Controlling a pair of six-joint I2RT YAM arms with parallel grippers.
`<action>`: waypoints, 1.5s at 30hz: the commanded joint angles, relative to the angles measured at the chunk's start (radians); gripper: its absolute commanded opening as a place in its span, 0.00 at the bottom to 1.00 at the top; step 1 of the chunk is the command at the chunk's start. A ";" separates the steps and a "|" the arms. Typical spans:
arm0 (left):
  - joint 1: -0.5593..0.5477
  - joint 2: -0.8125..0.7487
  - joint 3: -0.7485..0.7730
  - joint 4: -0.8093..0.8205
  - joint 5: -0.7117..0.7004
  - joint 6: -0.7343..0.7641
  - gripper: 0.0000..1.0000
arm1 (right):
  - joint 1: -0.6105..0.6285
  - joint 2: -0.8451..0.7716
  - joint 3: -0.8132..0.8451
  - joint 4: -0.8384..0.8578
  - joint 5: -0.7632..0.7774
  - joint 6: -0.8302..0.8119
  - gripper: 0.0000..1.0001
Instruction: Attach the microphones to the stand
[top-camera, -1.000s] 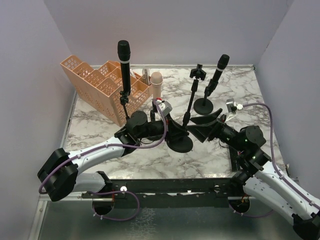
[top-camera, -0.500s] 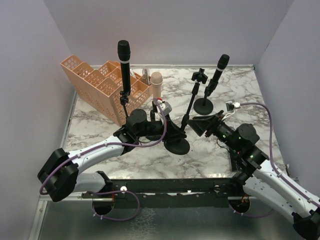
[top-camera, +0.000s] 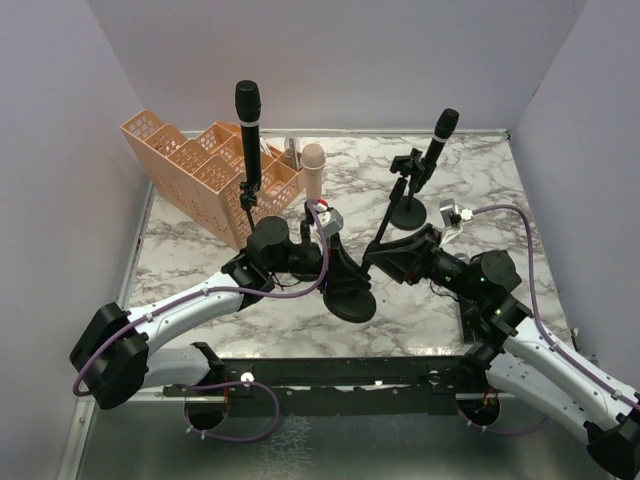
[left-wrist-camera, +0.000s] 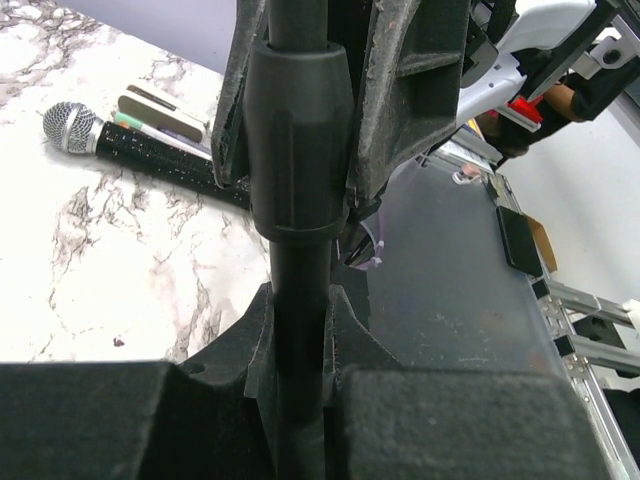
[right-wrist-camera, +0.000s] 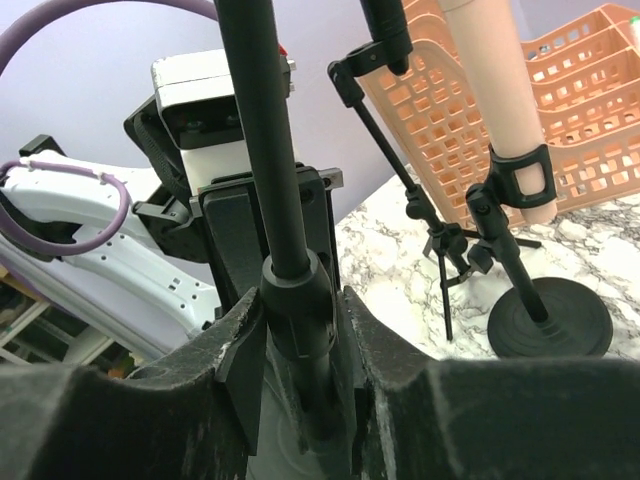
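Observation:
A black stand with a round base leans right, its pole rising to an empty clip. My left gripper is shut on the pole low down, just above the base; in the left wrist view the pole runs between its fingers. My right gripper is shut on the pole's collar, slightly higher. A black microphone with a silver grille lies on the marble. Another black microphone is mounted on a tripod stand, a beige one on a short stand, a third at the back right.
An orange plastic basket stands at the back left, behind the tripod. The round base of the back-right stand sits just behind my right gripper. Grey walls enclose the marble table on three sides.
My right gripper closed on the collar of the stand's pole. The stand tipped further right and its base slid slightly left. My left gripper kept its hold.

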 joint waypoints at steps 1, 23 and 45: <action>-0.007 -0.012 0.068 0.074 0.093 -0.002 0.00 | -0.002 0.046 0.024 0.030 -0.046 -0.050 0.30; -0.011 -0.027 0.126 -0.163 -0.627 0.238 0.00 | 0.002 0.225 0.235 -0.363 0.531 0.004 0.01; 0.007 0.032 0.187 -0.119 -0.354 0.078 0.00 | -0.070 0.242 0.309 -0.150 -0.038 -0.229 0.79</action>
